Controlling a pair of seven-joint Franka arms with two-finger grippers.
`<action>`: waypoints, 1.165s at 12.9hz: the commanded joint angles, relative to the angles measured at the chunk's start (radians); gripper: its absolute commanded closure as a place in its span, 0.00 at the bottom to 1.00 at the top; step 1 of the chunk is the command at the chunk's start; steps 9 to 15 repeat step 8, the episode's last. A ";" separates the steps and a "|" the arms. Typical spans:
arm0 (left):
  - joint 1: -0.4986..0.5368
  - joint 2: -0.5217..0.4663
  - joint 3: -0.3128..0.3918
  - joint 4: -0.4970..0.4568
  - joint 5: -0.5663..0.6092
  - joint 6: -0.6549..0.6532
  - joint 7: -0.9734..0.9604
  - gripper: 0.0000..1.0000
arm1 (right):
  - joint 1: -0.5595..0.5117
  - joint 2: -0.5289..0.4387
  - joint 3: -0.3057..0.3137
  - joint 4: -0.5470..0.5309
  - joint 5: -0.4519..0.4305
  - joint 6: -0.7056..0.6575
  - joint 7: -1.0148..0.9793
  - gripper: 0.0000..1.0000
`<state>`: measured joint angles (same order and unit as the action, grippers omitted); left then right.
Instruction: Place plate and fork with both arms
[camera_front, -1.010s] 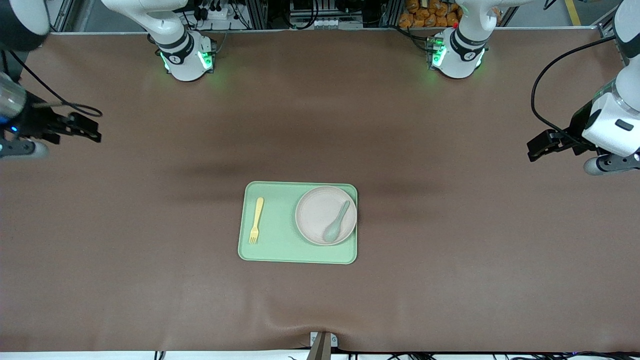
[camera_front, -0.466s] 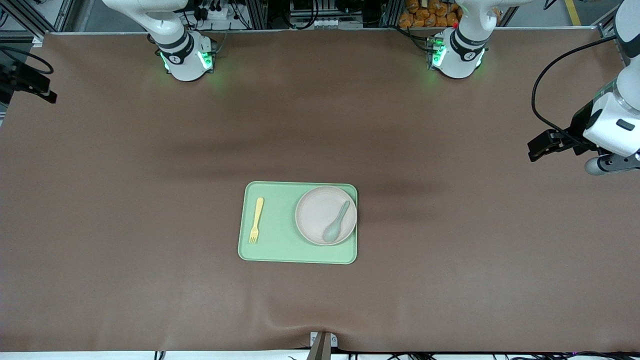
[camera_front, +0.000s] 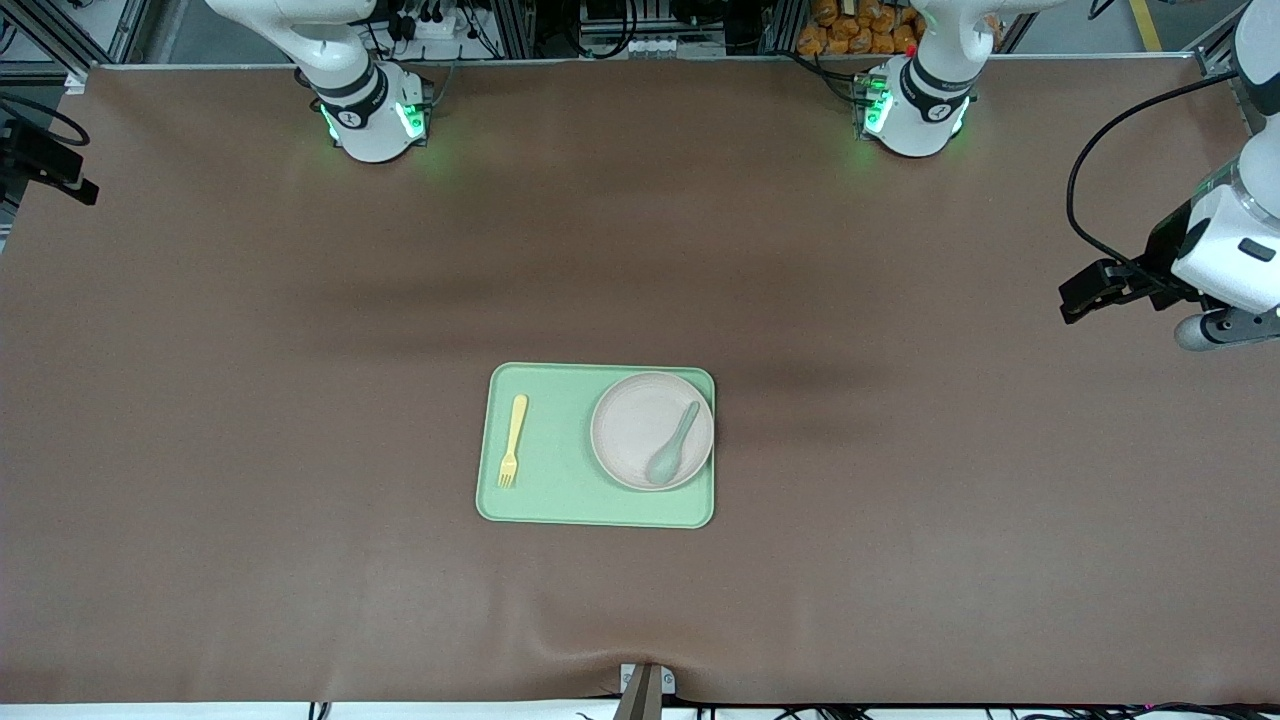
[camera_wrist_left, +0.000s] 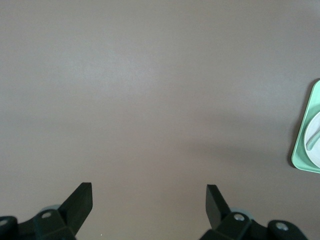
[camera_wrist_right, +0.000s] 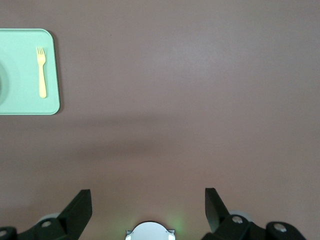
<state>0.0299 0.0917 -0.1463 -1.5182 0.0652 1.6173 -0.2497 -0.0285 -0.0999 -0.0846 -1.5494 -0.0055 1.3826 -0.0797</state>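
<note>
**Plate and fork lie on the green tray, both hands wide and well off**

Plate (camera_front: 651, 430) sits in the tray (camera_front: 560, 500) at the end toward the left arm, its rim close against the tray's raised edge. A grey-green spoon (camera_front: 673, 447) lies in the plate, bowl nearer the front camera. The fork (camera_front: 513, 439) lies flat on the tray's bare floor at the end toward the right arm, well apart from the plate, tines nearer the front camera.

No brand, label or writing can be read on any of these things. A small dark mark shows on each arm's base collar, too small to make out.

The left hand (camera_front: 1085, 297) hangs over bare table at the left arm's end, fingers spread wide and holding nothing; much of its arm runs out of the front view. In the left wrist view only the tray's corner and a sliver of plate and spoon show at the edge. The right hand (camera_wrist_right: 148, 207) is also spread wide and empty, as its wrist view shows; in the front view only a dark piece of it shows at the edge, over the table's border. The right wrist view cuts the plate to a thin arc.

The table (camera_front: 900, 560) is covered with a plain brown mat, slightly rippled along the edge nearest the front camera. Green lights glow at both arm bases; metal framing, cables and something orange stand past the table.
</note>
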 joint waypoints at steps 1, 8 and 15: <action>0.010 -0.013 -0.004 0.016 -0.018 -0.020 0.043 0.00 | -0.010 0.005 0.019 0.015 0.012 0.007 0.023 0.00; 0.008 -0.069 -0.024 0.027 -0.088 -0.134 0.055 0.00 | 0.004 0.005 0.043 0.015 0.013 0.030 0.031 0.00; 0.008 -0.069 -0.024 0.027 -0.088 -0.134 0.055 0.00 | 0.004 0.005 0.043 0.015 0.013 0.030 0.031 0.00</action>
